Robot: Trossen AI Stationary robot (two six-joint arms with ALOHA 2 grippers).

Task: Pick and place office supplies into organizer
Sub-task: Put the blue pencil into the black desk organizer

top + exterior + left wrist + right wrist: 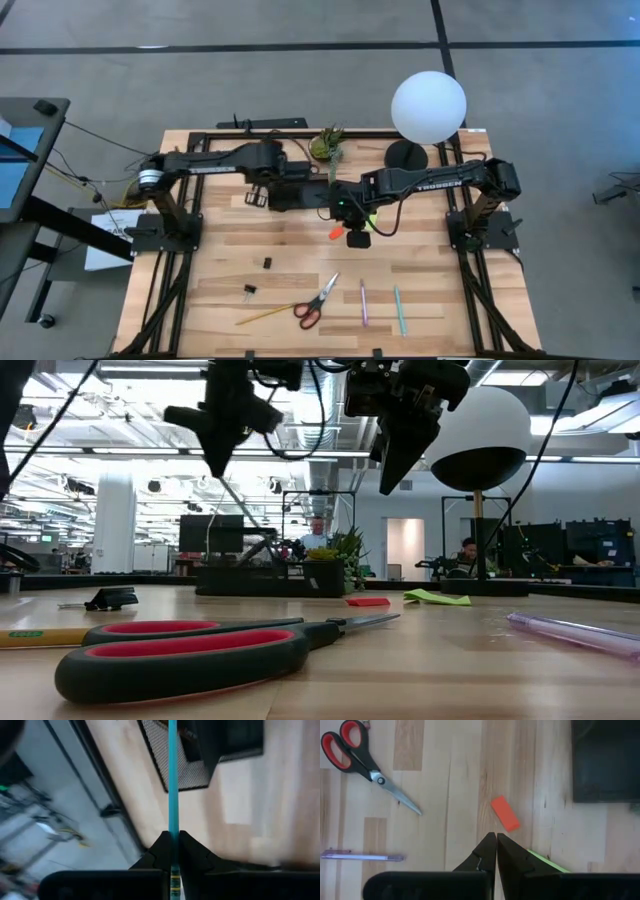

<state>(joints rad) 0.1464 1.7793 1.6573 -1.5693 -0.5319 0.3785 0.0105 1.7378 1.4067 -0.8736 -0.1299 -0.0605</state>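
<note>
The left gripper point(173, 851) pinched a thin teal pen point(173, 780) above the black mesh organizer point(185, 767). The right gripper point(496, 842), clenched on nothing, hovered over a small orange eraser point(505, 813), probably beside the lime-green sticky pad point(547, 860). Red-handled scissors point(317, 301) lay nearer the front edge.

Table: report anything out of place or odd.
Nothing damaged or spilled. The scissors, pens and clips lie scattered, unsorted. The left gripper holds a teal pen over the organizer.
</note>
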